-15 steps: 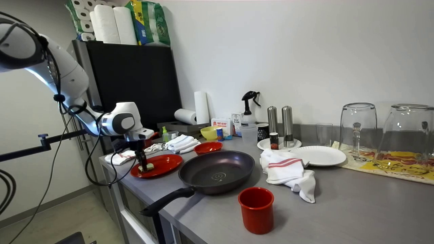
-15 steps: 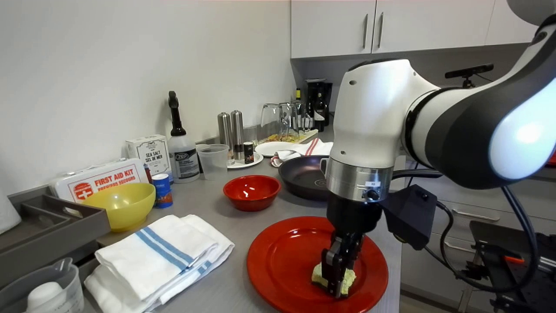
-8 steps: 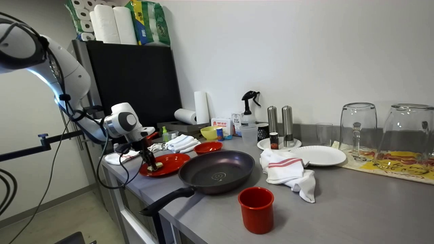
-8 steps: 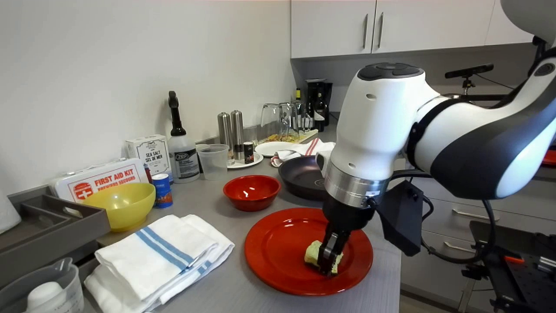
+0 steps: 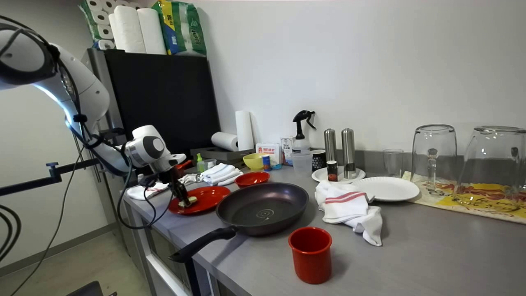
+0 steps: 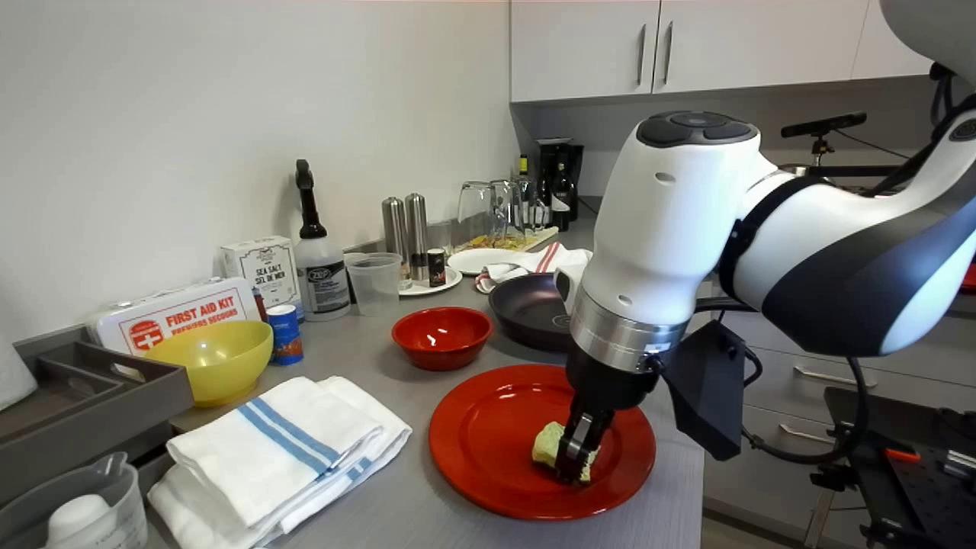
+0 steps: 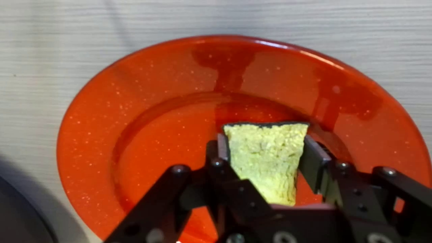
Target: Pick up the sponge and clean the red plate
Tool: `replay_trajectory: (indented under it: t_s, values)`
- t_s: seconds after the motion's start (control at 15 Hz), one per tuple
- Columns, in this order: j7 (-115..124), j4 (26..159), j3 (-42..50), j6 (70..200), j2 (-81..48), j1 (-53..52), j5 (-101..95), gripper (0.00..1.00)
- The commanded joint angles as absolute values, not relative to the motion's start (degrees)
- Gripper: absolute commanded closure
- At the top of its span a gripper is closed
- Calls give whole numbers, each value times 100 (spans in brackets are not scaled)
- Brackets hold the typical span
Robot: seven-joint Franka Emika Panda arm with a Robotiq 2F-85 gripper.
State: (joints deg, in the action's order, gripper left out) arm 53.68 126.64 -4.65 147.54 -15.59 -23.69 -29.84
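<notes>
Far left in an exterior view, on the gray desk, a clear measuring jug with something white inside stands near a gray tray. Next are a first aid kit, a yellow bowl in front of it, a salt box and a blue can. Folded towels, white with blue stripes, lie nearer. Then stand a spray bottle, a clear tub, two tall mills and a small red bowl.

The red plate lies flat on the desk, nearer than a black frying pan. The pale yellow-green sponge is down at the plate, near its middle; whether it touches the surface is hard to tell. The jaws are tilted and hold the sponge, pinched from two opposite sides. The white arm rises above them.

In the wrist view, one pad presses the sponge's left side, and the facing pad its right.

In an exterior view, a tall red cup stands right of the pan's handle, then a crumpled striped towel, a white plate and two glass mugs.
</notes>
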Motion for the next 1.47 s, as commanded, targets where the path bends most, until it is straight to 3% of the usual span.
replay_trajectory:
  t_s: [0.0, 0.53, 1.4]
  values:
    - [5076, 12603, -717, 14622, -1645, -2254, -2390, 73]
    - [4482, 12575, -997, 14534, -1617, -2177, -1332, 73]
    - [4864, 12005, -400, 14291, -2010, -2168, -1843, 73]
